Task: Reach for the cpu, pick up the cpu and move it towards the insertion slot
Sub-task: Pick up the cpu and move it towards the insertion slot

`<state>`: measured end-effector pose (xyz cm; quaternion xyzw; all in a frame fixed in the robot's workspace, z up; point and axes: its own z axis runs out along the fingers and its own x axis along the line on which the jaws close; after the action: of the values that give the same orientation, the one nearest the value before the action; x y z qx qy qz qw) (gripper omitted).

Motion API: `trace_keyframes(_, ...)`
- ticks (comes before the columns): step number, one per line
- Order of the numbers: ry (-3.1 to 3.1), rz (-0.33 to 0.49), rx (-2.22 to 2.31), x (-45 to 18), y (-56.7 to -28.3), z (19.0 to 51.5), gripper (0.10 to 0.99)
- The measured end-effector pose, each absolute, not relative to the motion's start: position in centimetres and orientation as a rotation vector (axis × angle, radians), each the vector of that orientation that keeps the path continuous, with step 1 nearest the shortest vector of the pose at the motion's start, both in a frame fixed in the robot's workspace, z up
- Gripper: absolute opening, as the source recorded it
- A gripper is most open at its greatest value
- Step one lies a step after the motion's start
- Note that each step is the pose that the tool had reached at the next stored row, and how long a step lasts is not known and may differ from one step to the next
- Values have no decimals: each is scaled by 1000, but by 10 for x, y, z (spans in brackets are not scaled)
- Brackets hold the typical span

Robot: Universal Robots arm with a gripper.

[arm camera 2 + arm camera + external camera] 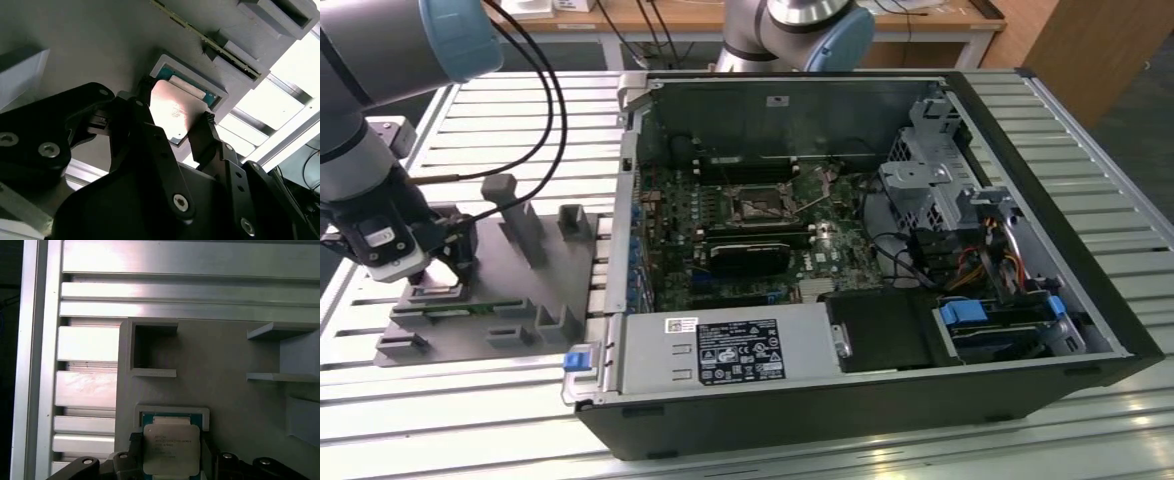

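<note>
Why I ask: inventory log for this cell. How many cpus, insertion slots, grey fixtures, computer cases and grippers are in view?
cpu: 1
insertion slot: 1
grey fixture: 1
computer case: 1
gripper: 1
Total: 5

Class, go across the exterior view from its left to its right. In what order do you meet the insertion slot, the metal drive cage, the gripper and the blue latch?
gripper, shut on the cpu → blue latch → insertion slot → metal drive cage
</note>
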<state>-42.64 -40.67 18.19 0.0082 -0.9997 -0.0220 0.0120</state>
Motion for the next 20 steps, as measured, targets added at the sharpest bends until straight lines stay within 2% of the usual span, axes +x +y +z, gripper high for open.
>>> trace_keyframes(1,-3117,-69,26,-426,-407,182,545)
trace_keyframes(20,-3117,-69,26,-426,-407,198,545)
